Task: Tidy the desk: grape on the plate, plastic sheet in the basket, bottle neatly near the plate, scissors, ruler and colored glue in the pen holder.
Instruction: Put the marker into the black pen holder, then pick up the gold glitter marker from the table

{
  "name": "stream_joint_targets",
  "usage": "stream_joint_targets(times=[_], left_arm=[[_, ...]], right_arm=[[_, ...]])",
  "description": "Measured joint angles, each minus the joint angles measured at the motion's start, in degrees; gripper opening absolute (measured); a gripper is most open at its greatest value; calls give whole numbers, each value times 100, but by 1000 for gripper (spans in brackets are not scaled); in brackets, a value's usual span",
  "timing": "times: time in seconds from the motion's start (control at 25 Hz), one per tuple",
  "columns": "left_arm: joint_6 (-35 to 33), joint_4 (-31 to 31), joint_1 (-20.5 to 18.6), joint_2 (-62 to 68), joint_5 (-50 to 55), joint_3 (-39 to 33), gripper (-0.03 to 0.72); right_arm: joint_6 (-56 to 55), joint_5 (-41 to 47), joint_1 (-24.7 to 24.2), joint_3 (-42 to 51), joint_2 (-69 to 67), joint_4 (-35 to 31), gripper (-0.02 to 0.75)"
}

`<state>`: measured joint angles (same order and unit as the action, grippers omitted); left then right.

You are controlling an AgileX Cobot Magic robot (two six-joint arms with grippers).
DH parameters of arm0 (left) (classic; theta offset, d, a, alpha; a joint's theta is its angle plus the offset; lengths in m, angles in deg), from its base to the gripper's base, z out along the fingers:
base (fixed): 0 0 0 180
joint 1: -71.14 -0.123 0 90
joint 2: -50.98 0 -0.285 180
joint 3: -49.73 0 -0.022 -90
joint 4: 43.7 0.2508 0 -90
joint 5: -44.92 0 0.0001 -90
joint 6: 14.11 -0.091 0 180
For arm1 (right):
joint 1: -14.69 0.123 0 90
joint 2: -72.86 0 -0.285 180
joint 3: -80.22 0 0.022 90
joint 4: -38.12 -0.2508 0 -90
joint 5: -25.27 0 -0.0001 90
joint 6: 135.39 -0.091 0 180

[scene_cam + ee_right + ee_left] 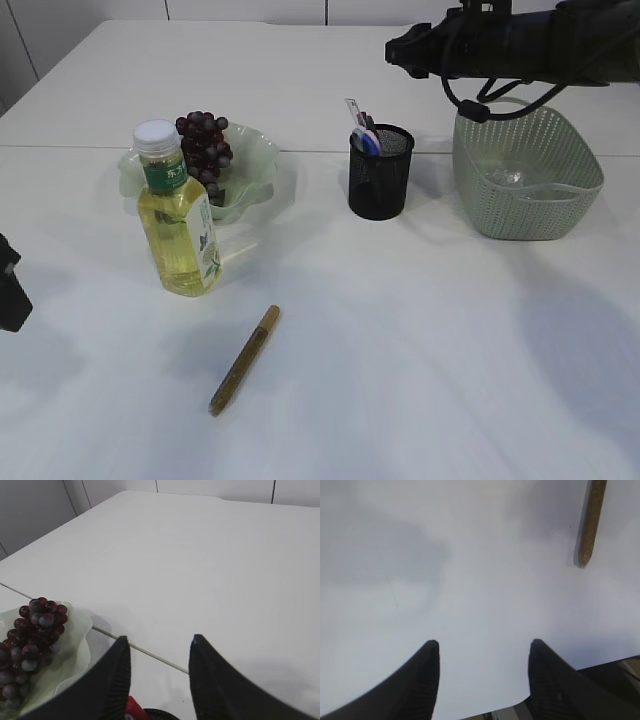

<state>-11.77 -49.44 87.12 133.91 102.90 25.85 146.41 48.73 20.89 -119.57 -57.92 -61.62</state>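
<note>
Dark grapes (205, 145) lie on a pale green plate (258, 160); both also show in the right wrist view, grapes (32, 630) on the plate (72, 647). A yellow drink bottle (178, 215) stands upright in front of the plate. A black mesh pen holder (380, 175) holds scissors with red and blue handles (365, 135) and a white ruler (354, 108). A brown glue pen (245, 358) lies on the table and also shows in the left wrist view (590, 522). My left gripper (484, 644) is open and empty, left of the pen. My right gripper (160, 639) is open and empty, high above the pen holder.
A grey-green basket (560, 205) stands right of the pen holder, with something clear and shiny inside (515, 178). The right arm (510, 40) reaches over the basket. The left gripper (10, 290) hovers over the table's left part. A seam (300, 152) crosses the white table.
</note>
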Motion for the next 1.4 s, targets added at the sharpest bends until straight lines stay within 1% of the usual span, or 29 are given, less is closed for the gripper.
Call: stream_joint_targets(times=[0.08,0.16,0.2,0.28,0.36,0.4,0.52,0.64,0.68,0.8,0.88,1.0,1.12,1.24,1.32,1.4], left_arm=[[0,0,0,0,0,0,415],[0,-10,0,0,0,0,415],[0,-11,0,0,0,0,415],[0,-19,0,0,0,0,415],[0,-19,0,0,10,0,415],[0,-22,0,0,10,0,415],[0,-32,0,0,10,0,415],[0,-32,0,0,10,0,415],[0,-32,0,0,-1,0,415],[0,-32,0,0,-44,0,415],[0,-32,0,0,-44,0,415],[0,-71,0,0,-44,0,415],[0,-119,0,0,-33,0,415],[0,-201,0,0,-10,24,415],[0,-201,133,0,19,76,415],[0,-201,376,0,46,168,415]], right_arm=[[-277,0,0,0,0,133,326],[-856,0,0,0,14,615,329],[-1219,0,0,0,43,1099,329],[-2395,56,0,0,166,2218,330],[-3663,291,0,0,348,3587,330],[-4337,491,0,0,473,4248,330],[-6227,1356,22,0,901,5917,330],[-7950,2336,222,0,1391,7484,328],[-8427,2623,342,0,1562,7966,328],[-9357,3197,739,0,1968,8969,326],[-9670,3507,961,0,2152,9306,325],[-9938,4132,1195,0,2282,9523,324],[-10075,4591,1292,35,2282,9635,324],[-10180,4678,1296,258,2382,9755,324],[-10180,4702,1296,479,2523,9855,324],[-10180,4702,1296,735,2714,9906,324]])
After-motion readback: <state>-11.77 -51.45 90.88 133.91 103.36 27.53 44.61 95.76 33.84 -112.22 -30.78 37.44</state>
